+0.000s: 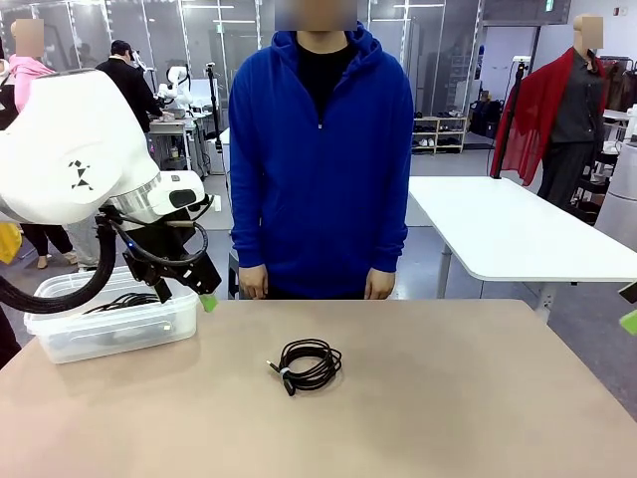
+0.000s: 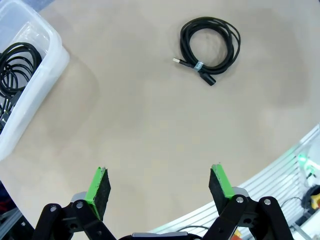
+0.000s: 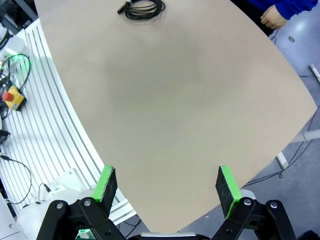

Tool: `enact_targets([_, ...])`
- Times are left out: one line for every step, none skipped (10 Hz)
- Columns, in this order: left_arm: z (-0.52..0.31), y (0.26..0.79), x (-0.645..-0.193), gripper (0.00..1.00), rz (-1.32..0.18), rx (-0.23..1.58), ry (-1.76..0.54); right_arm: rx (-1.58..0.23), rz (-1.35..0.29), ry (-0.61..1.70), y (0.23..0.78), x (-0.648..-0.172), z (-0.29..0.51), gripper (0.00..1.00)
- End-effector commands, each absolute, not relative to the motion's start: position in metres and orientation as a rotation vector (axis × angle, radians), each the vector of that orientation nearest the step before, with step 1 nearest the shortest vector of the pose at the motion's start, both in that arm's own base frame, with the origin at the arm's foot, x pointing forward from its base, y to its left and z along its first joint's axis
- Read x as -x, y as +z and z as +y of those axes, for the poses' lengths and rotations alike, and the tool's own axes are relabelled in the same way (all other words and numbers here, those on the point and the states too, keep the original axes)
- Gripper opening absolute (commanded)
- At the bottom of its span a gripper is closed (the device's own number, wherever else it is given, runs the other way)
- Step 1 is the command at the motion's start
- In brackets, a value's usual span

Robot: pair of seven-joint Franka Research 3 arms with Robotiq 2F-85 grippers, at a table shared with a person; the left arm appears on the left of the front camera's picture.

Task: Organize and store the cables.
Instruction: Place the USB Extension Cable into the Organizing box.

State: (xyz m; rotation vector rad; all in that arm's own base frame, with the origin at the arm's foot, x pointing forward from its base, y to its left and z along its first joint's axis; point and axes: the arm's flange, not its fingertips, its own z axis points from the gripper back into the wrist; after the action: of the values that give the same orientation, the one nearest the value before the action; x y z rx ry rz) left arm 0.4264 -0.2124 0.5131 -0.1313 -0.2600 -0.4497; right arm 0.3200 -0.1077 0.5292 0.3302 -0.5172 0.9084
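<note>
- On the beige table (image 1: 448,398), one coiled black cable (image 1: 307,364) lies mid-surface; other cables (image 2: 15,70) sit in the clear bin (image 1: 109,334) at its left end.
- Left gripper (image 2: 159,189) and right gripper (image 3: 167,187): both spread wide, empty.

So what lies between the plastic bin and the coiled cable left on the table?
Only bare tabletop separates the bin from the coiled cable, seen in the left wrist view.

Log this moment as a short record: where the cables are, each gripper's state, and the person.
coiled cable: loose on the table, mid-table, untouched
bin: clear plastic, on the table's left end, holds black cables
left gripper: open, empty, above bare table beside the bin
right gripper: open, empty, over the table edge
person: standing at the far side, hands down
</note>
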Motion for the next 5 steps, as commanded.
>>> enact_targets([-0.2064,0.517,-0.4267,1.0,-0.271,0.147,-0.454,-0.33,-0.526,0.911,0.5318,-0.322,-0.1063,1.0])
enact_targets([-0.2124,0.5131,-0.4264,1.0,-0.26,0.131,-0.45,-0.33,-0.526,0.911,0.5318,-0.322,-0.1063,1.0])
enact_targets([-0.2124,0.5131,-0.4264,1.0,-0.26,0.131,-0.45,-0.33,-0.526,0.911,0.5318,-0.322,-0.1063,1.0])
enact_targets([-0.2124,0.5131,-0.4264,1.0,-0.26,0.131,-0.45,-0.33,-0.526,0.911,0.5318,-0.322,-0.1063,1.0])
enact_targets([-0.2124,0.5131,-0.4264,1.0,-0.26,0.131,-0.45,-0.33,-0.526,0.911,0.5318,-0.322,-0.1063,1.0])
